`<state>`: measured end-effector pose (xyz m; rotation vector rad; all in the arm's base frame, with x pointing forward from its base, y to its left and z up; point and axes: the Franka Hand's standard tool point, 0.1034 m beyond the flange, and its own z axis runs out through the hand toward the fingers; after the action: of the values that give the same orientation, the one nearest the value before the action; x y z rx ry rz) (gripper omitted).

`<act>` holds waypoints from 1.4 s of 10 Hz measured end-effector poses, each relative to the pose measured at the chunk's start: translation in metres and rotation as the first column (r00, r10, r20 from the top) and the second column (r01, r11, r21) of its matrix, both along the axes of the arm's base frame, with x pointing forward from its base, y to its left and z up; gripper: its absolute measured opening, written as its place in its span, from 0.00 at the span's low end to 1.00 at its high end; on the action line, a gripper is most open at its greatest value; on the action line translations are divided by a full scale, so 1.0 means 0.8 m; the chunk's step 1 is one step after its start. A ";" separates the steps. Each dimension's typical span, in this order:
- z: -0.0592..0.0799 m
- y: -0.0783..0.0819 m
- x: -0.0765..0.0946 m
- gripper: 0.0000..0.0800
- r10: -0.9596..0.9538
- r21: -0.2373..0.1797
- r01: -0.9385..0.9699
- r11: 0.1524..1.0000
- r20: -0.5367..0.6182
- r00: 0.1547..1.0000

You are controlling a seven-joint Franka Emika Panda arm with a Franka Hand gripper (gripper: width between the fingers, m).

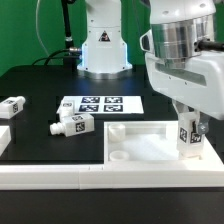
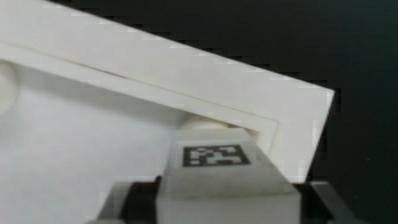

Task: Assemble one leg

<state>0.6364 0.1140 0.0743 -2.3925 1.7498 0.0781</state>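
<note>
My gripper point(image 1: 188, 122) is shut on a white leg point(image 1: 188, 135) with a black-and-white tag and holds it upright over the near right corner of the large white square panel point(image 1: 140, 135). The leg's lower end sits at or on the panel's corner; I cannot tell whether it is seated. In the wrist view the leg point(image 2: 217, 168) fills the space between my dark fingers point(image 2: 139, 200), with the panel's raised rim point(image 2: 178, 70) and corner beyond it. Three more legs lie on the table: two point(image 1: 72, 124) near the marker board, one point(image 1: 12, 106) at the exterior view's left.
The marker board point(image 1: 102, 104) lies flat behind the panel. The arm's white base point(image 1: 103, 45) stands at the back. A white rail point(image 1: 60, 178) runs along the table's front edge. A white part's edge point(image 1: 3, 137) shows at the exterior view's left.
</note>
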 end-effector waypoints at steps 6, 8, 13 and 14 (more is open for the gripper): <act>0.004 -0.012 -0.001 0.80 0.667 -0.074 -0.663 0.745 0.065 0.742; 0.003 -0.016 -0.003 0.81 0.751 -0.090 -0.746 0.660 0.070 0.657; 0.003 -0.001 0.002 0.81 0.984 -0.205 -0.962 0.179 0.047 0.173; 0.003 -0.001 0.002 0.81 0.982 -0.204 -0.960 0.190 0.048 0.184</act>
<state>0.6383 0.1135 0.0766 -3.0362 -0.1952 -0.0879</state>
